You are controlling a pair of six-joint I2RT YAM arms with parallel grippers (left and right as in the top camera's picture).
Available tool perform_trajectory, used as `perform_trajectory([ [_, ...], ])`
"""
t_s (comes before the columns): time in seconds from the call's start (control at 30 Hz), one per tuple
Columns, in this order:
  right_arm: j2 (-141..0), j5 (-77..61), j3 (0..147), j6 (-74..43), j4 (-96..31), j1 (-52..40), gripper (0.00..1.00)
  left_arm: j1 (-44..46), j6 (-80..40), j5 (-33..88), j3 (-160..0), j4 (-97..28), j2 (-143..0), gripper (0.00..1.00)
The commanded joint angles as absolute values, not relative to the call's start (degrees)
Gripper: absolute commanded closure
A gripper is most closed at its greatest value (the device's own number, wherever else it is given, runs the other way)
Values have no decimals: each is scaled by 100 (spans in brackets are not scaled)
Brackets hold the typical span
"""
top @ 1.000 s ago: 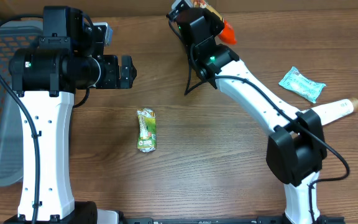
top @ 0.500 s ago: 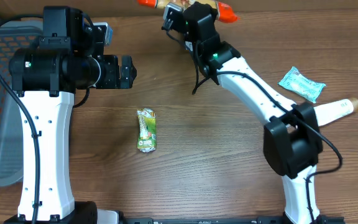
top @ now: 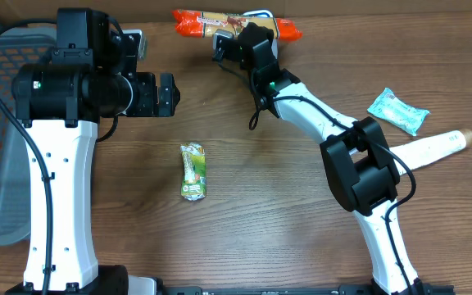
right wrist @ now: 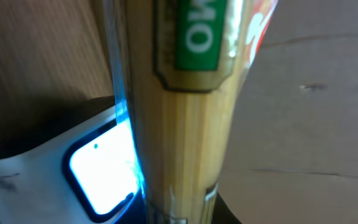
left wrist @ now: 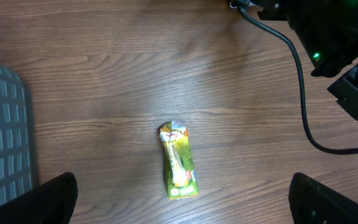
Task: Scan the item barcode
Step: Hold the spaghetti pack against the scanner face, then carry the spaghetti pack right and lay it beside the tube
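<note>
Evidently the long packet (top: 199, 18) is clamped in the right gripper (top: 240, 37), whose jaws are drawn narrow around its middle, so that both orange ends stick out to either side. It is held up at the far edge of the surface (top: 285, 238). In the right wrist view, a white scanner (right wrist: 98, 165) with a lit window is seen just behind the packet, close to the gripper, and its glow falls along the wrapper's edge. This placement is judged to be meant to bring the barcode into the reader's light. No barcode can be made out, so it cannot be told whether the correct face is presented.

The left gripper (top: 167, 94) is spread wide and holds nothing. A small green packet (top: 193, 171) lies on the surface below it, untouched, presumably left for a later turn.
</note>
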State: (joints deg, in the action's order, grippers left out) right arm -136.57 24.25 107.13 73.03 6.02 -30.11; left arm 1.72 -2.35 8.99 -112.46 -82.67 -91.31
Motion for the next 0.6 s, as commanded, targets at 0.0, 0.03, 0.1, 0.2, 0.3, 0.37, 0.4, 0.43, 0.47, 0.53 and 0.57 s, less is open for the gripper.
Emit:
perform_trajectory([
  [0.0, -13367, 2519, 10947, 7253, 961, -2956, 96, 152, -106, 880, -11249, -8248, -9129, 0],
  [0.03, -13367, 2521, 10947, 7247, 958, -2950, 96, 152, -106, 880, -11249, -8248, -9129, 0],
  [0.1, -13367, 2569, 10947, 7225, 947, -2950, 96, 152, -106, 880, -11249, -8248, -9129, 1],
  [0.2, -13301, 2733, 10947, 6792, 985, -2963, 96, 152, -106, 880, -11249, -8248, -9129, 0],
  [0.3, -12980, 2842, 10947, 5669, 858, -2947, 96, 152, -106, 880, -11249, -8248, -9129, 1],
  [0.37, -12637, 2722, 10947, 5247, 412, -2902, 96, 152, -106, 880, -11249, -8248, -9129, 0],
  [0.4, -12416, 2585, 10947, 5017, 89, -2867, 96, 152, -106, 878, -11249, -8250, -9129, 1],
  [0.43, -12204, 2473, 10949, 4788, -217, -2829, 96, 152, -106, 880, -11249, -8248, -9129, 0],
  [0.47, -12001, 2362, 10951, 4521, -541, -2786, 96, 152, -106, 880, -11249, -8248, -9129, 0],
  [0.53, -11535, 2147, 10958, 3833, -1295, -2683, 96, 152, -106, 880, -11249, -8248, -9129, 1],
  [0.57, -11277, 1986, 10958, 3365, -1708, -2606, 96, 152, -106, 880, -11249, -8248, -9129, 0],
])
